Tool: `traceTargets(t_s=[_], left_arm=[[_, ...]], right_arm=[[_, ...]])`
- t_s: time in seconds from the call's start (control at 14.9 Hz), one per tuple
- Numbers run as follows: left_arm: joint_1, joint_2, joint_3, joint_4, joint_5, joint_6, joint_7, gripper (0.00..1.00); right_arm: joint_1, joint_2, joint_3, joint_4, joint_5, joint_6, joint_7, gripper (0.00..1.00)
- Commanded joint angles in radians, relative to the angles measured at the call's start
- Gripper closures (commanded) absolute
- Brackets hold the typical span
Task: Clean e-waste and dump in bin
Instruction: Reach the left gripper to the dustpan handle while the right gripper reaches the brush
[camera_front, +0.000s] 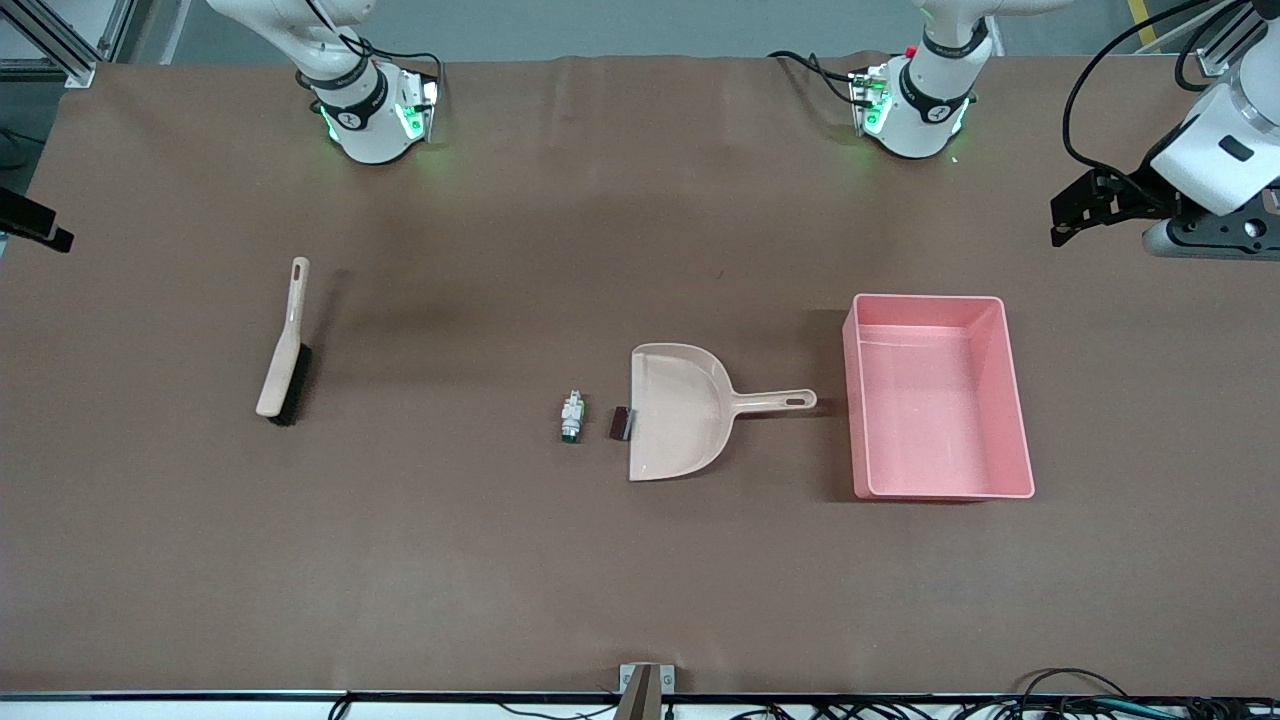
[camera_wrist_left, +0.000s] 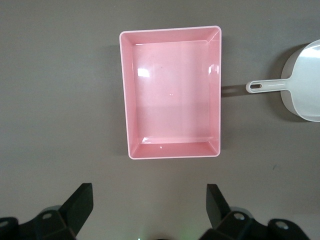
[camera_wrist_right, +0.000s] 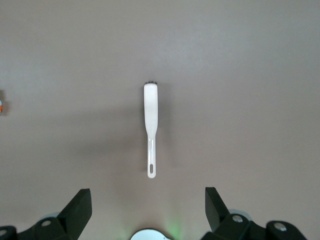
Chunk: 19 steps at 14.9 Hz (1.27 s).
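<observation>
The white-grey part with a green end (camera_front: 572, 416) and the dark maroon block (camera_front: 621, 423) lie on the brown table. The block lies against the open lip of the beige dustpan (camera_front: 680, 410). The empty pink bin (camera_front: 930, 400) stands beside the dustpan's handle, toward the left arm's end. My left gripper (camera_front: 1062, 220) hangs open and empty high above the table beside the bin (camera_wrist_left: 170, 95); its open jaws (camera_wrist_left: 149, 195) show in the left wrist view. My right gripper (camera_wrist_right: 148, 197) hangs open and empty above the brush (camera_wrist_right: 151, 115).
The beige brush with black bristles (camera_front: 285, 355) lies toward the right arm's end. The dustpan (camera_wrist_left: 300, 85) also shows at the edge of the left wrist view. Only a dark tip of the right gripper (camera_front: 38, 228) shows in the front view. Brown cloth covers the table.
</observation>
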Motion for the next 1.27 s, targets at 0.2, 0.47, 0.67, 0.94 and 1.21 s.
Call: traceTargets(t_s=[0.2, 0.47, 0.67, 0.94, 1.21], left_arm=[[0.001, 0.011, 0.002, 0.038, 0.02, -0.013, 0.012, 0.0], [0.002, 0.052, 0.002, 0.051, 0.004, 0.002, 0.07, 0.0], [-0.017, 0.077, -0.01, 0.039, 0.008, 0.055, 0.157, 0.0], [-0.058, 0.144, -0.047, 0.027, 0.014, 0.124, 0.263, 0.0], [-0.077, 0.216, -0.139, 0.033, 0.022, 0.162, 0.28, 0.0]], right_arm=[[-0.004, -0.046, 0.023, -0.001, -0.017, -0.058, -0.009, 0.0], [-0.011, -0.046, 0.014, 0.0, -0.018, -0.061, -0.036, 0.0], [-0.013, -0.035, 0.017, 0.014, -0.014, -0.035, -0.076, 0.0], [-0.001, 0.009, 0.021, -0.04, 0.005, 0.077, -0.07, 0.0], [0.007, 0.05, 0.023, -0.134, 0.009, 0.198, -0.081, 0.0]])
